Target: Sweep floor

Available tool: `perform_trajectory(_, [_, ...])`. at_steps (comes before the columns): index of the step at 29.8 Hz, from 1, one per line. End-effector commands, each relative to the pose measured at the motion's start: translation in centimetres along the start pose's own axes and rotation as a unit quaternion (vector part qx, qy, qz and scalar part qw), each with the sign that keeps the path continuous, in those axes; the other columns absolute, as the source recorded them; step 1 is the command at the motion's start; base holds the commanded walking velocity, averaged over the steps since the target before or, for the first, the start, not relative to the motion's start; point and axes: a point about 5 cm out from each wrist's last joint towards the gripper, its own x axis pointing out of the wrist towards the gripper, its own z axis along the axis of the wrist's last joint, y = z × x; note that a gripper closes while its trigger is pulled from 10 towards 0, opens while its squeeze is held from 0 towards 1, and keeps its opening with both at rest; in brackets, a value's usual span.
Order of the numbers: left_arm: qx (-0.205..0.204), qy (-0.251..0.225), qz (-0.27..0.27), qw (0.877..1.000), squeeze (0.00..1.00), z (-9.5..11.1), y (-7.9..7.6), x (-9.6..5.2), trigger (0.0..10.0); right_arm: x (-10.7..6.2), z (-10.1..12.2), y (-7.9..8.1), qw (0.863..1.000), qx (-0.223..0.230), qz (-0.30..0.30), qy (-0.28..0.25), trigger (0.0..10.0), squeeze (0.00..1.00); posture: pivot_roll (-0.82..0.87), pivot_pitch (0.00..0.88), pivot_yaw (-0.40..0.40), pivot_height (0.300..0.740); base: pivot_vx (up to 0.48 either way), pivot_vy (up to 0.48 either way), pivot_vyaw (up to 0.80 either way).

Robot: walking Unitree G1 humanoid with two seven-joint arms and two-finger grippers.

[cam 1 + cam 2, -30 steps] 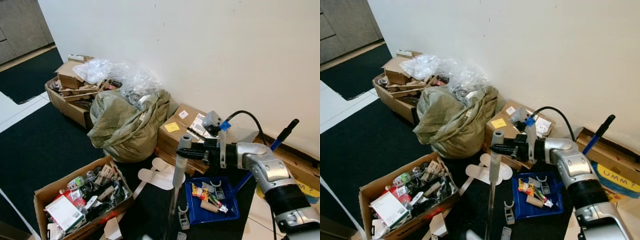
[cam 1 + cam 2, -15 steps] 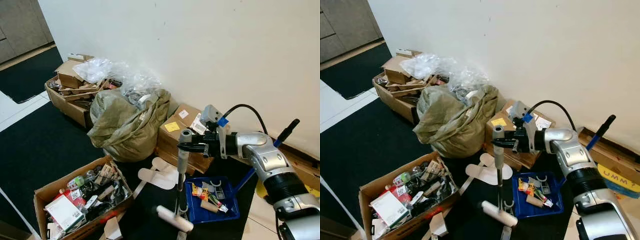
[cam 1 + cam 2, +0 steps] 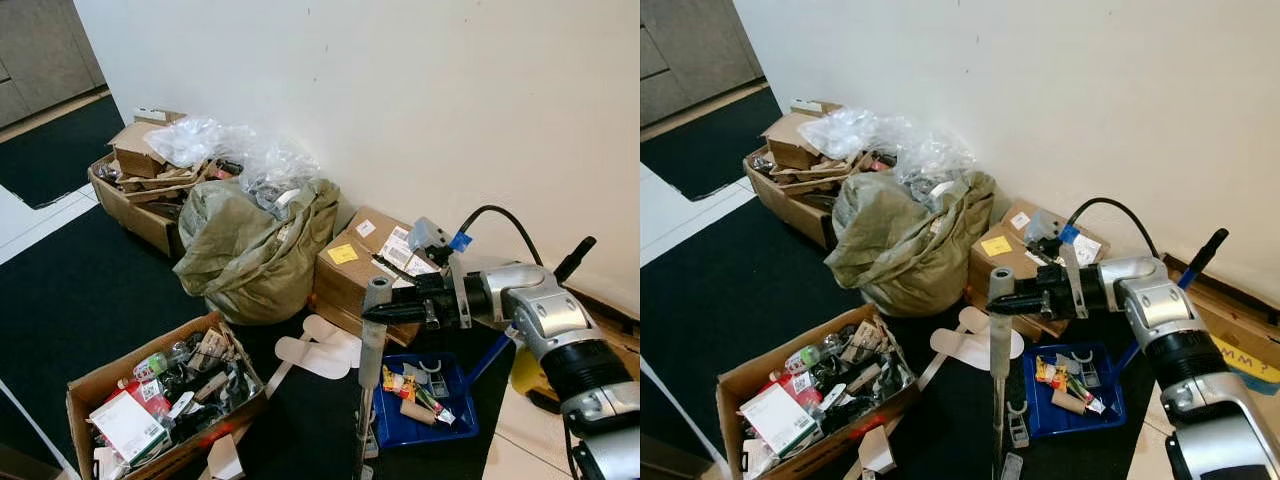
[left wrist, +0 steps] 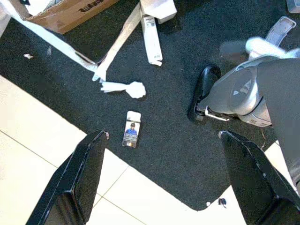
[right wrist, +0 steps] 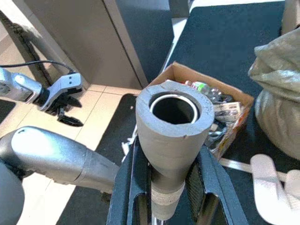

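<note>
My right gripper [image 3: 374, 314] is shut on a grey broom handle [image 3: 372, 340], just below its hollow top end. The handle stands nearly upright over the black carpet [image 3: 90, 300]. In the right wrist view the handle [image 5: 172, 126] sits between both black fingers [image 5: 125, 187]. A blue dustpan [image 3: 398, 426] holding several bits of litter lies on the floor beside the handle. My left gripper [image 4: 162, 135] hangs open over the carpet edge, above a crumpled white paper [image 4: 133, 88] and a small printed packet [image 4: 131, 135].
An open cardboard box [image 3: 90, 385] of junk stands at front left. A stuffed green sack [image 3: 250, 250], more boxes [image 3: 350, 270] and plastic bags [image 3: 215, 140] line the white wall. White tiles [image 4: 42, 154] border the carpet. My own foot [image 4: 234, 93] stands near the packet.
My right arm has shifted slightly right with the handle. The white cylindrical piece seen near the floor half a second ago now shows blurred in the left wrist view.
</note>
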Motion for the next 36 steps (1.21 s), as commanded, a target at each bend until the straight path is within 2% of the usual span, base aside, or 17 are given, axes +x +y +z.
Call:
perform_trajectory(1, [-0.003, 0.013, 0.002, 1.000, 0.00, -0.8, 0.1, -0.2, 10.0, -0.3, 0.6, -0.1, 1.000, -0.012, 0.004, -0.005, 10.0, 0.00, -0.03, 0.130, -0.006, 0.740, 0.000, 0.000, 0.00])
perform_trajectory(3, [-0.004, 0.013, 0.002, 1.000, 0.00, -0.8, 0.1, -0.2, 10.0, -0.2, 0.3, 0.0, 1.000, -0.011, 0.008, 0.003, 10.0, 0.00, -0.03, 0.130, -0.006, 0.740, 0.000, 0.000, 0.00])
perform_trajectory(4, [-0.004, 0.014, 0.001, 1.000, 0.00, -0.8, 0.1, -0.2, 10.0, 0.4, -0.9, 0.4, 0.999, -0.017, 0.011, 0.032, 10.0, 0.00, -0.03, 0.135, -0.006, 0.740, 0.000, 0.000, 0.00])
perform_trajectory(9, [-0.004, 0.014, 0.001, 1.000, 0.00, -0.9, 0.1, -0.3, 10.0, 0.9, -1.8, 0.6, 0.998, -0.021, 0.012, 0.051, 10.0, 0.00, -0.03, 0.135, -0.006, 0.740, 0.000, 0.000, 0.00])
perform_trajectory(14, [-0.003, 0.016, 0.003, 1.000, 0.00, -1.0, 0.3, -0.4, 10.0, 2.4, -3.9, 0.7, 0.998, -0.015, -0.010, 0.060, 10.0, 0.00, -0.02, 0.157, 0.003, 0.740, 0.000, 0.000, 0.00])
perform_trajectory(17, [-0.001, 0.018, 0.004, 1.000, 0.00, -1.2, 0.4, -0.4, 10.0, 2.6, -3.7, -0.2, 0.997, -0.026, -0.059, 0.034, 10.0, 0.00, -0.02, 0.165, 0.006, 0.740, 0.000, 0.000, 0.00])
perform_trajectory(18, [-0.001, 0.018, 0.004, 1.000, 0.00, -1.2, 0.4, -0.4, 10.0, 2.6, -3.7, -0.2, 0.997, -0.026, -0.059, 0.034, 10.0, 0.00, -0.02, 0.165, 0.006, 0.740, 0.000, 0.000, 0.00])
perform_trajectory(22, [0.001, 0.021, 0.004, 1.000, 0.00, -1.4, 0.6, -0.6, 10.0, 2.6, -3.2, -1.3, 0.990, -0.050, -0.129, -0.005, 10.0, 0.00, -0.02, 0.178, 0.008, 0.740, 0.000, 0.000, 0.00])
perform_trajectory(32, [0.003, 0.023, 0.004, 1.000, 0.00, -1.6, 0.8, -0.7, 10.0, 3.5, -2.6, -1.4, 0.982, -0.078, -0.167, -0.038, 10.0, 0.00, -0.01, 0.196, 0.017, 0.740, 0.000, 0.000, 0.00])
perform_trajectory(35, [0.006, 0.024, 0.006, 1.000, 0.00, -1.7, 1.1, -0.8, 10.0, 4.0, -1.8, -1.8, 0.971, -0.123, -0.202, -0.041, 10.0, 0.00, 0.01, 0.203, 0.025, 0.740, 0.000, 0.000, 0.00])
perform_trajectory(36, [0.006, 0.024, 0.006, 1.000, 0.00, -1.7, 1.1, -0.8, 10.0, 4.0, -1.8, -1.8, 0.971, -0.123, -0.202, -0.041, 10.0, 0.00, 0.01, 0.203, 0.025, 0.740, 0.000, 0.000, 0.00])
